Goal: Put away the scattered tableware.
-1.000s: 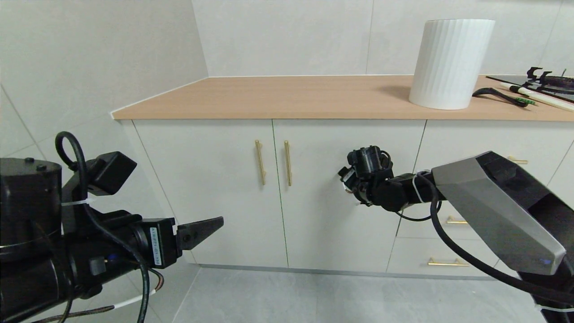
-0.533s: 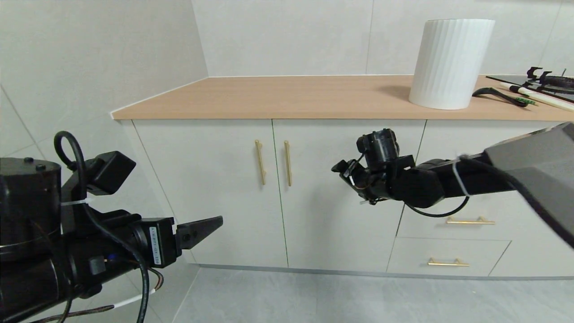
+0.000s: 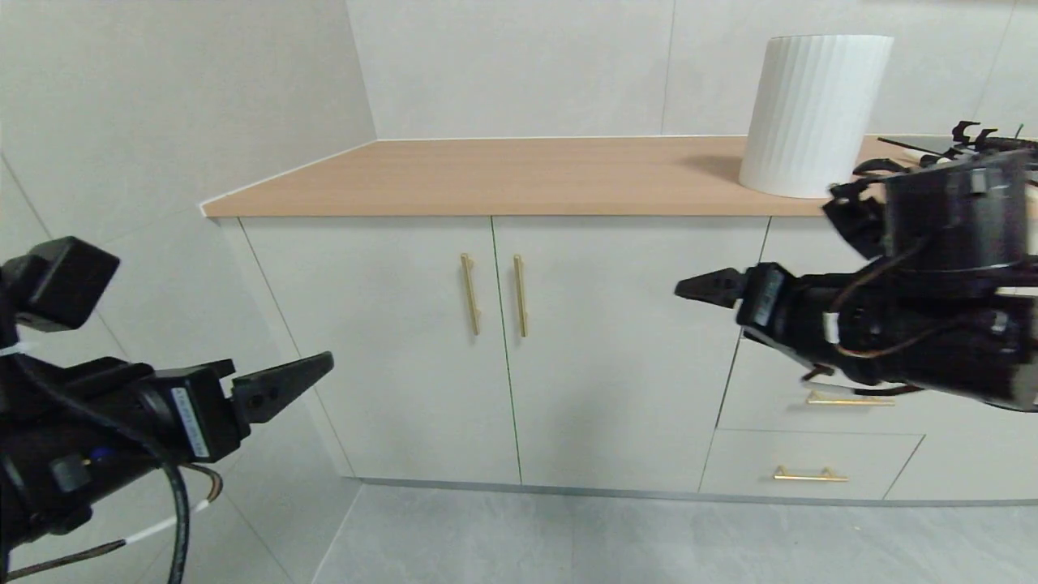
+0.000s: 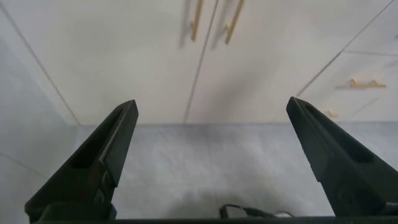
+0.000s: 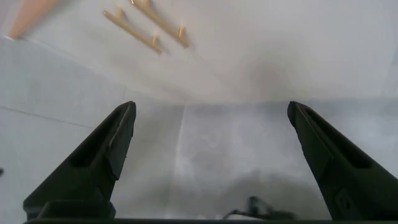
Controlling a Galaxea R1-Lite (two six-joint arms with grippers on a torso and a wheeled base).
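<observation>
Tableware (image 3: pixel 877 167) is seen lying on the tabletop (image 3: pixel 519 174) at the upper right, just beside a white ribbed pot (image 3: pixel 811 113). The left tool (image 3: pixel 284 381) and right tool (image 3: pixel 705 286) are both held wide apart, with nothing in them.

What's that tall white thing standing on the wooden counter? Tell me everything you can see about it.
The white ribbed container is a tall, round tub with fine vertical ridges all around its wall. It is matte, and looks like ceramic or plastic. It widens slightly toward the top. It stands upright toward the right end of the wooden countertop, close to the front edge, and casts a soft shadow to its left. Its inside is hidden from this angle. Only the countertop seems to touch it.
</observation>
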